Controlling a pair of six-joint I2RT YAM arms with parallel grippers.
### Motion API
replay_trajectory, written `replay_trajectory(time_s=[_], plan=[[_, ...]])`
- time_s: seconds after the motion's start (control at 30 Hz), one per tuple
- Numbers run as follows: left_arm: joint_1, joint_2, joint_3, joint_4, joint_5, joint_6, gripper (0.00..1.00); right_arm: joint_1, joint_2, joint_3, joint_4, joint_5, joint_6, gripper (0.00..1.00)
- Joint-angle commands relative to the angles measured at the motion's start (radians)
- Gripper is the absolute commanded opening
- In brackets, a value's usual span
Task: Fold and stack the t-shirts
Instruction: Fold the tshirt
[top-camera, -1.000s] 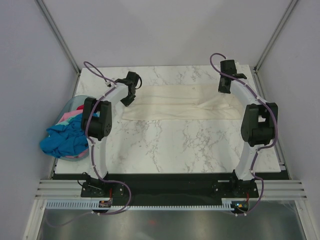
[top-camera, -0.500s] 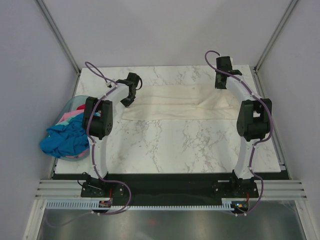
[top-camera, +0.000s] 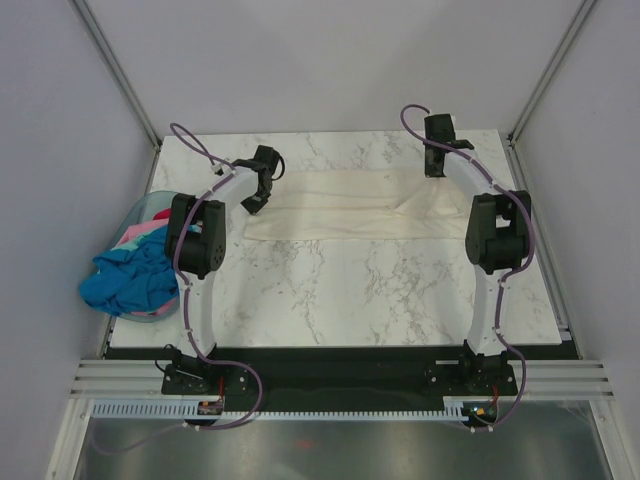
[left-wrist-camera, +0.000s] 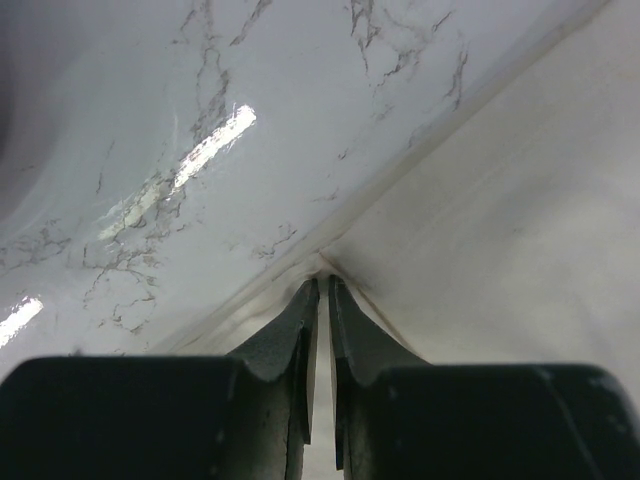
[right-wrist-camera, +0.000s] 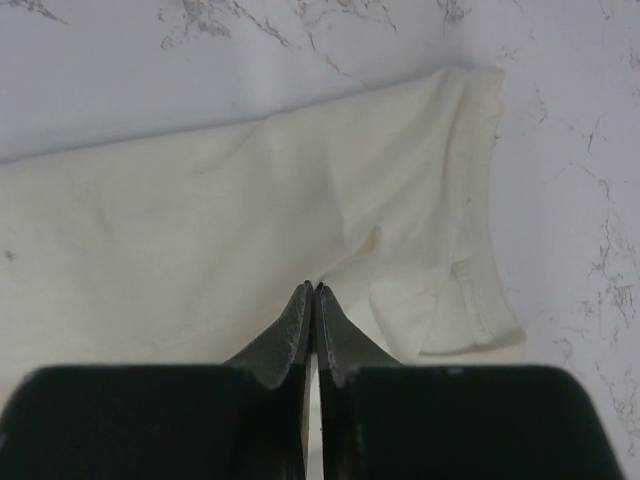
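Note:
The cream-white t-shirt lies as a long flat strip across the back of the table. My left gripper is at its left end. In the left wrist view the jaws are shut on the shirt's edge, and the cloth tents up at the tips. My right gripper is over the shirt's right back part. In the right wrist view the jaws are shut on a pinched fold of the shirt.
A pale blue basket sits off the table's left edge. A bright blue shirt spills over its front, with pink cloth behind it. Grey walls stand close on both sides and at the back.
My right gripper has moved back and to the left over the shirt's right end, and its arm has swung with it. The left gripper has stayed put, but the shirt's right end has been drawn along with the right one.

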Motion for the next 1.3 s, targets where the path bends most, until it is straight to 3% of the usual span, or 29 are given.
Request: replay_trajectory(time_s=[0.0, 0.23, 0.33, 0.47, 0.67, 0.8, 1.03, 1.27], plan=[[0.006, -0.002, 0.012, -0.003, -0.041, 0.021, 0.16, 0.002, 0.043, 0.081, 0.016, 0.027, -0.007, 0.1], [0.005, -0.184, 0.038, 0.0, -0.03, 0.133, 0.17, -0.005, -0.015, 0.142, -0.112, 0.027, 0.096, 0.36], [0.003, -0.238, 0.047, 0.024, 0.064, 0.244, 0.17, -0.028, -0.068, 0.096, -0.204, -0.016, 0.204, 0.36], [0.0, -0.258, -0.061, 0.17, 0.408, 0.429, 0.15, -0.082, -0.173, -0.068, -0.218, -0.105, 0.283, 0.3], [-0.002, -0.214, -0.161, 0.255, 0.593, 0.456, 0.15, -0.176, -0.213, -0.217, -0.195, -0.183, 0.3, 0.24], [-0.002, -0.194, -0.204, 0.248, 0.57, 0.471, 0.15, -0.191, -0.2, -0.305, -0.155, -0.19, 0.303, 0.23], [-0.002, -0.162, -0.273, 0.155, 0.379, 0.457, 0.15, -0.237, -0.163, -0.39, -0.12, -0.036, 0.306, 0.22], [-0.02, -0.206, -0.355, 0.113, 0.3, 0.414, 0.13, -0.239, -0.247, -0.418, -0.116, 0.021, 0.288, 0.21]])
